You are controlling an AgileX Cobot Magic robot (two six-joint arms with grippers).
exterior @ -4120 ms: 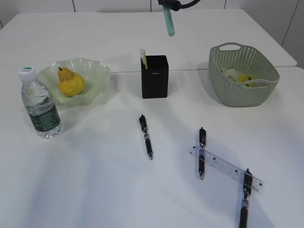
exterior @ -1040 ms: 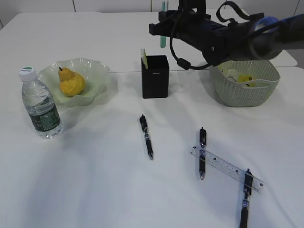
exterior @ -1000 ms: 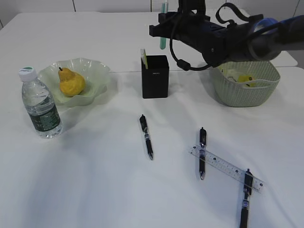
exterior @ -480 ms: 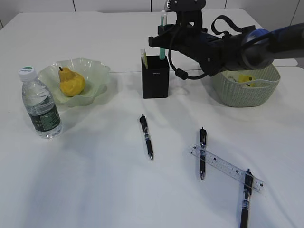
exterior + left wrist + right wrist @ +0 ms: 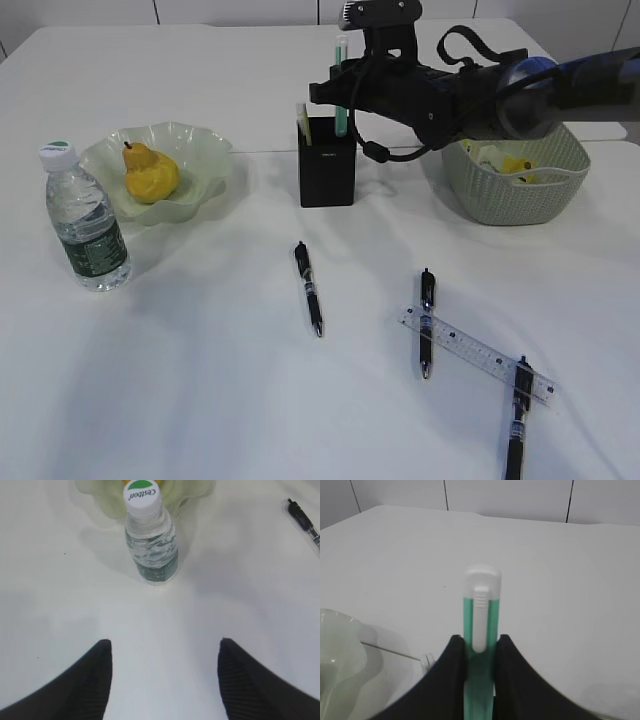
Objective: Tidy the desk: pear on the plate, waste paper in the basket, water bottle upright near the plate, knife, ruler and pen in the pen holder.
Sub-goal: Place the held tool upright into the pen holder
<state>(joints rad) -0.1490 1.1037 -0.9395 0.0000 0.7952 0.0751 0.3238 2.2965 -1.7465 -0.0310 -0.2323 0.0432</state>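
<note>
The right gripper [image 5: 341, 98] reaches across from the right on a glossy black arm and is clamped on a slim teal utility knife [image 5: 341, 85] with a white ribbed slider and cap; in the right wrist view the two matte black fingers [image 5: 451, 672] pinch its translucent green body [image 5: 481, 630] from either side, the knife upright. In the exterior view the knife's lower end sits at the open mouth of the pen holder [image 5: 326, 165], a matte black square box with a pale yellowish item [image 5: 302, 124] sticking out of its left corner. The left gripper [image 5: 162, 682] hovers over the smooth white desk [image 5: 200, 380] with its textured dark fingers [image 5: 92, 677] spread apart and nothing between them, looking down on the water bottle [image 5: 150, 535], clear ribbed plastic with a white cap and dark label, standing upright just beside the plate [image 5: 205, 160]. That plate is pale green glass with a wavy ruffled rim, and the lumpy yellow pear [image 5: 150, 174] rests in it. To the right stands the sage-green basket [image 5: 480, 190], oval with perforated woven-look walls, holding crumpled yellowish paper [image 5: 505, 160]. Three black pens lie on the desk: one near the centre [image 5: 307, 287], one [image 5: 425, 320] crossing the left end of the clear ruler [image 5: 476, 353], and one [image 5: 517, 415] across its right end.
</note>
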